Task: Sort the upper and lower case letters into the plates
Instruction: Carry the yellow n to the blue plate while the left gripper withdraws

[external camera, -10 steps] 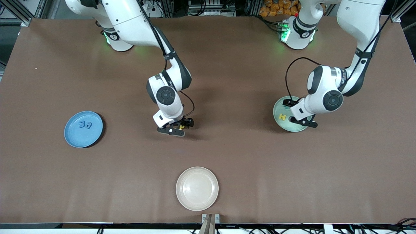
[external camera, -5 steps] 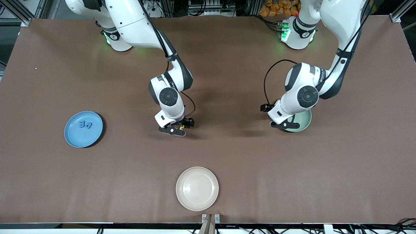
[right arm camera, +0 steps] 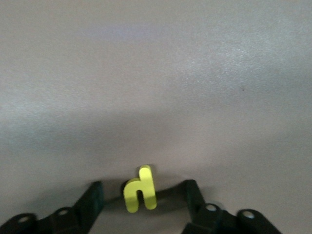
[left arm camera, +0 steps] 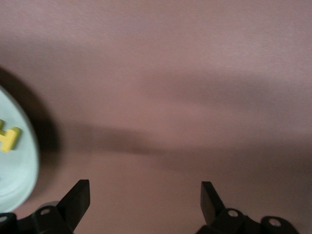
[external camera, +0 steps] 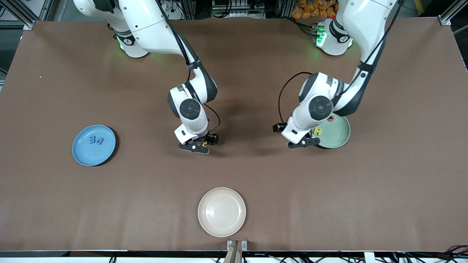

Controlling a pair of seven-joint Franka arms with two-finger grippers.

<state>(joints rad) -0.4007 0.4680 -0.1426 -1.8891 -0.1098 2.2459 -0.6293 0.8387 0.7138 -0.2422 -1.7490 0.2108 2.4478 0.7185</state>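
My right gripper (external camera: 199, 144) is low over the middle of the table, open, its fingers on either side of the small yellow n-like letter (external camera: 205, 143), which lies on the table. In the right wrist view the letter (right arm camera: 140, 195) sits between the fingers with a gap on each side of it. My left gripper (external camera: 300, 143) is open and empty over bare table beside the mint green plate (external camera: 340, 136). That plate holds the yellow H (external camera: 317, 131) and a red piece (external camera: 330, 118) half hidden by the arm. The blue plate (external camera: 82, 155) holds two blue small letters (external camera: 96, 140). The left wrist view shows the mint plate's edge (left arm camera: 17, 175) and the H (left arm camera: 9, 137).
A cream-white plate (external camera: 221, 212) stands empty near the front edge of the table. The other letters are out of view. The brown table top lies bare between the plates.
My left arm has swung from over the mint plate toward the table's middle, uncovering the H. My right gripper has stayed put around the yellow letter.
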